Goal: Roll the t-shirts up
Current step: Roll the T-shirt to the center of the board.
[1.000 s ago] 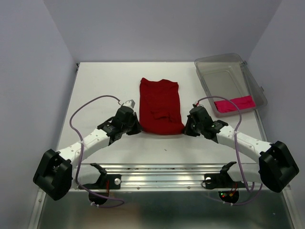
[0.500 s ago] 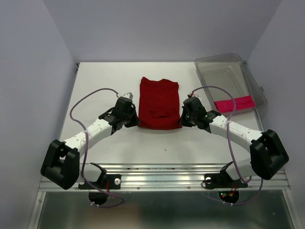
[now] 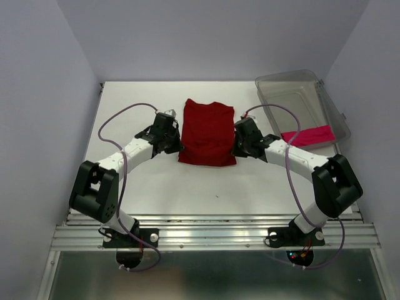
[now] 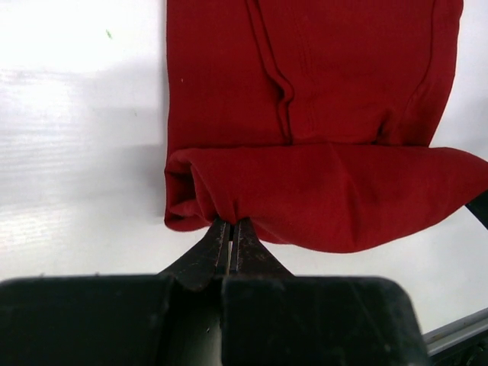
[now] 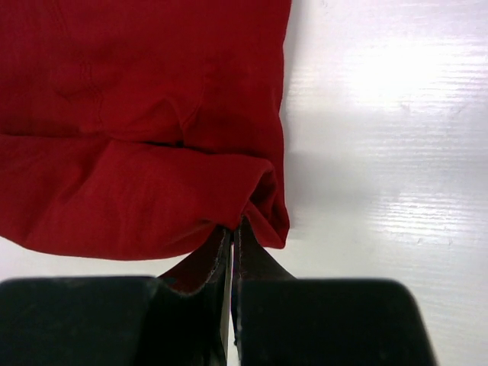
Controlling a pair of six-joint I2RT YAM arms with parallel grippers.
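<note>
Red cloth lies straight ahead of both claws: the dark red t-shirt (image 3: 207,132), long axis running away from them. Clamped shut, the left gripper (image 4: 231,226) and right gripper (image 5: 233,231) each pinch one corner of its folded-over near hem — equally close.

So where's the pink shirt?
In the top view, the pink shirt lies inside the clear bin at the far right of the table, apart from the red shirt.

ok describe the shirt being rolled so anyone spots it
Centre of the table, left of the clear bin. The dark red shirt lies there, near edge rolled, pinched by the left gripper and right gripper; the pink shirt sits in that bin.
</note>
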